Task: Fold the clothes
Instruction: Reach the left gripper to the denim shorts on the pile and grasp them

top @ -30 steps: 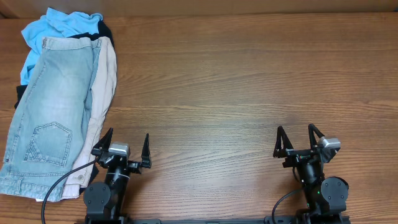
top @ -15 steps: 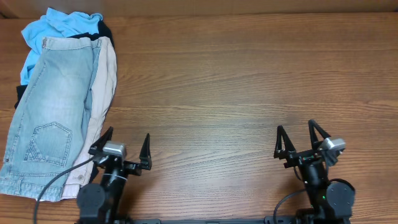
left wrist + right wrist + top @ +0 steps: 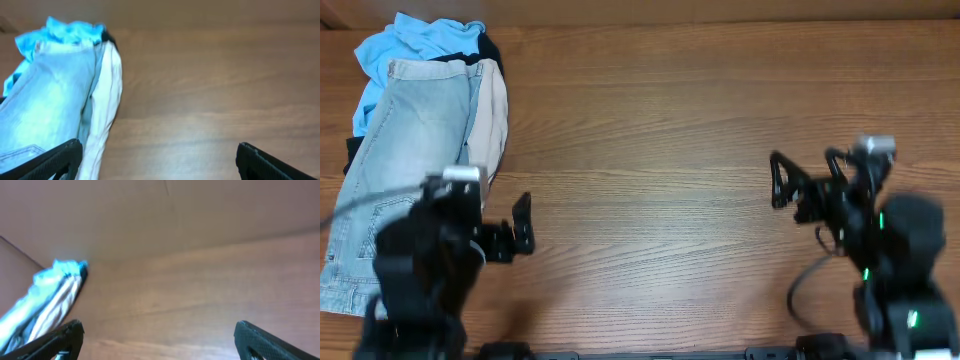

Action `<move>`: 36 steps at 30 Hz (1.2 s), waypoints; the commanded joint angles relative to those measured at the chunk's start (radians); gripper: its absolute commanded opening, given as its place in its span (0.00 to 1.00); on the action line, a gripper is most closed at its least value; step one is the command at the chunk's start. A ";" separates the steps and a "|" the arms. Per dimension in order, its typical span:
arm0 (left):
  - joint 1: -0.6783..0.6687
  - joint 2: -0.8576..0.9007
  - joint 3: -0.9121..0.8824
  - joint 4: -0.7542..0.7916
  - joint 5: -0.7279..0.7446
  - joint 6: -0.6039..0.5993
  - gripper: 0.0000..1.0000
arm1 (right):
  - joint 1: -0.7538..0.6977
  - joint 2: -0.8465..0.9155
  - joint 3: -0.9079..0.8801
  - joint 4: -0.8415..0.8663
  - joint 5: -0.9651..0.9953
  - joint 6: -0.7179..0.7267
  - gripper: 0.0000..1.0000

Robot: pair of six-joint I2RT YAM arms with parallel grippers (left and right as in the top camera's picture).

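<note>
The light-wash denim shorts (image 3: 410,140) lie flat on top of a pile at the table's far left. Beige shorts (image 3: 496,110) stick out along their right side. A sky-blue top (image 3: 415,40) and a black garment (image 3: 490,48) show at the pile's far end. My left gripper (image 3: 498,238) is open and empty, raised by the pile's near right edge, and its arm hides the shorts' lower part. The left wrist view shows the denim (image 3: 55,95) and the beige edge (image 3: 107,100) ahead of the open jaws (image 3: 157,160). My right gripper (image 3: 807,180) is open and empty over bare wood.
The wooden table (image 3: 650,130) runs wide to the right of the pile. The right wrist view shows its open jaws (image 3: 157,337), the pile far to the left (image 3: 55,290) and a plain wall behind the table's far edge.
Both arms have lifted from the table's front edge and moved forward. The left arm now overlaps the lower part of the denim shorts. The clothes have not moved.
</note>
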 commanded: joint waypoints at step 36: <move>0.338 0.969 0.096 0.258 -0.189 0.215 0.52 | 0.005 0.510 0.296 -0.156 -0.272 -0.037 0.73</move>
